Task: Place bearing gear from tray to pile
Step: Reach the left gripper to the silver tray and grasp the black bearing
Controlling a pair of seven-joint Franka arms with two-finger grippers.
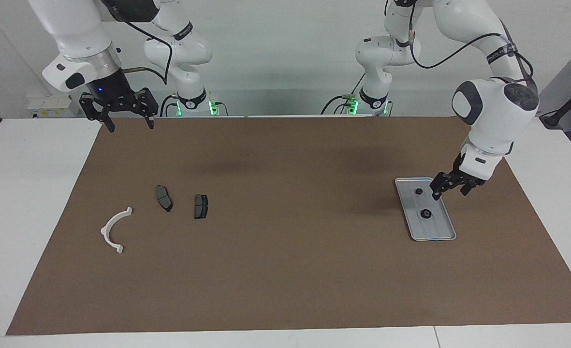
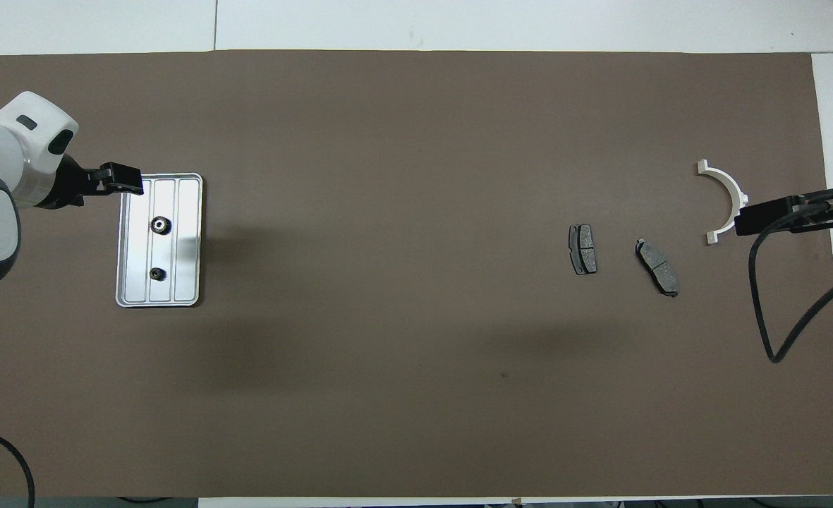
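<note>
The silver ribbed tray (image 1: 437,231) (image 2: 186,282) lies on the brown mat toward the left arm's end. Two small dark bearing gears sit in it: one nearer to the robots (image 1: 418,191) (image 2: 156,273) and a slightly larger one farther from them (image 1: 425,214) (image 2: 159,225). My left gripper (image 1: 450,192) (image 2: 130,185) is open and empty, low over the tray's edge. The pile lies toward the right arm's end: a white half-ring bracket (image 1: 105,231) (image 2: 730,185) and two dark brake pads (image 1: 163,197) (image 1: 200,206). My right gripper (image 1: 130,124) (image 2: 744,226) waits open, high over the mat's edge.
The brown mat (image 1: 285,270) covers most of the white table (image 1: 29,193). The right arm's black cable (image 2: 776,310) hangs over the mat near the bracket. The brake pads also show in the overhead view (image 2: 582,249) (image 2: 657,267).
</note>
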